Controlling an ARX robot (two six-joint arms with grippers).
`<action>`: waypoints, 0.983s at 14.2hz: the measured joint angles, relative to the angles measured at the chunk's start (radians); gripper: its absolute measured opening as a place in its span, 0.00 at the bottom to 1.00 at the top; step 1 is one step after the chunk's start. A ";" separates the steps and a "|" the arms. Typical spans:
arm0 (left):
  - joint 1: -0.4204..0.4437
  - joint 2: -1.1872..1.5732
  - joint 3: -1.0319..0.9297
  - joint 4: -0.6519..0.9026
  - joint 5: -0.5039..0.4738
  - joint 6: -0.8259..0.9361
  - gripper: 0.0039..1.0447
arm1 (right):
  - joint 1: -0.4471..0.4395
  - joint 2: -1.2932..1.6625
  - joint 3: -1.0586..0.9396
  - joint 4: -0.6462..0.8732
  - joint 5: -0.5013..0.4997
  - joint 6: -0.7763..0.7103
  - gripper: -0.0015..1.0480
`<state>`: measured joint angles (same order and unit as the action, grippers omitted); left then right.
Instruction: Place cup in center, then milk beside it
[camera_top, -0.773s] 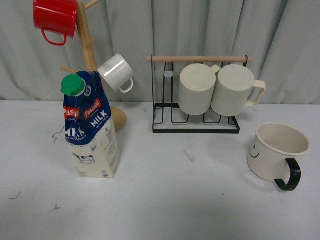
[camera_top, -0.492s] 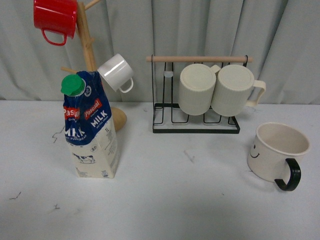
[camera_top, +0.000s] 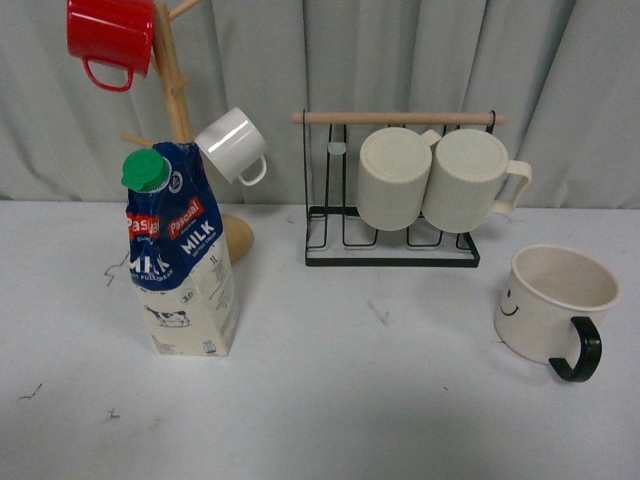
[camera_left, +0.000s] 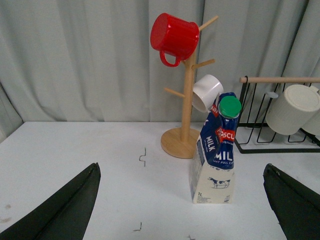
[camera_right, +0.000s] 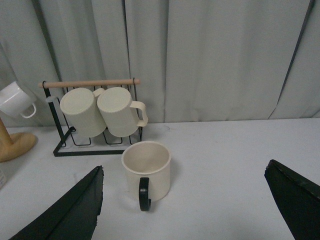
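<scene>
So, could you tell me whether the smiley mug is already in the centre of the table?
No, the smiley mug stands at the right side of the table, right of the wire mug rack.

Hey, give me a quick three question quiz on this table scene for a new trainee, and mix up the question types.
1. True or false: the milk carton stands upright on the table.
2. How many cream mugs sit on the black wire rack?
3. Which way does the handle of the smiley cup point? A) toward the robot B) toward the rack C) toward the carton

Key: 1 true; 2 two; 3 A.
</scene>
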<state>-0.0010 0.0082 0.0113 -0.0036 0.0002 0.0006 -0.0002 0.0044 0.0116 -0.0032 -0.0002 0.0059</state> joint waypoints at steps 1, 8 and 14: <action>0.000 0.000 0.000 0.000 0.000 0.000 0.94 | 0.000 0.000 0.000 0.000 0.000 0.000 0.94; 0.000 0.000 0.000 0.000 0.001 0.000 0.94 | -0.016 0.198 0.065 -0.032 -0.130 -0.104 0.94; 0.000 0.000 0.000 0.000 0.000 0.000 0.94 | -0.031 1.300 0.686 0.027 -0.068 -0.129 0.94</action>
<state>-0.0010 0.0082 0.0113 -0.0036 -0.0002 0.0010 -0.0315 1.3041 0.6971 0.0235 -0.0677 -0.1234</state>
